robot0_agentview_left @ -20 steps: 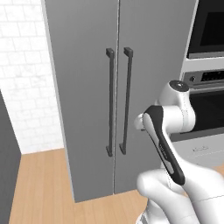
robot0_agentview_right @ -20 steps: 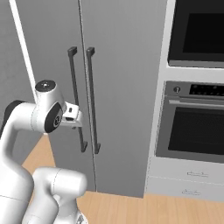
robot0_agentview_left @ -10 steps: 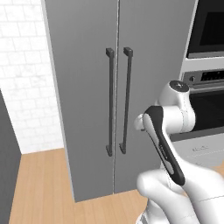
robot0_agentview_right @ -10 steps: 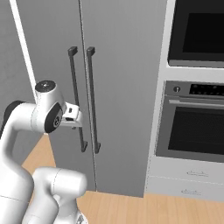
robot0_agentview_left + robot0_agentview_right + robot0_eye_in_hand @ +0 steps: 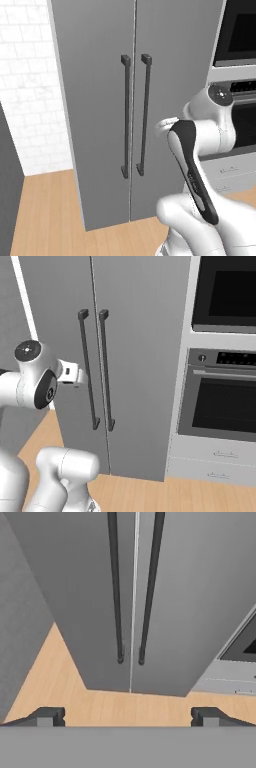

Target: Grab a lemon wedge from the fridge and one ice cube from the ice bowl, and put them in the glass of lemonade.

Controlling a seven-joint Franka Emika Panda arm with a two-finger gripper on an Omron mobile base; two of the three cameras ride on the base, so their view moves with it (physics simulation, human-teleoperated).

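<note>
While both grey doors of the fridge are shut, their two dark bar handles hang side by side on either side of the centre seam: the left handle and the right handle run from chest height of the doors down toward the lower third. In the hand view the same handles point up the frame and end just above the wood floor, with the seam between them.

The gripper faces the fridge from a little way off, touching nothing. Its jaws stand wide apart, as far as they go, and nothing lies between them; the two dark fingertips sit near opposite sides of the hand view, with floor and the fridge's foot showing in the gap. In the right base view the hand reaches toward the left door, near the left handle but apart from it.

Right of the fridge stands the oven column, with a black-fronted oven, a darker unit above and white drawers below. A white tiled wall is to the fridge's left.
</note>
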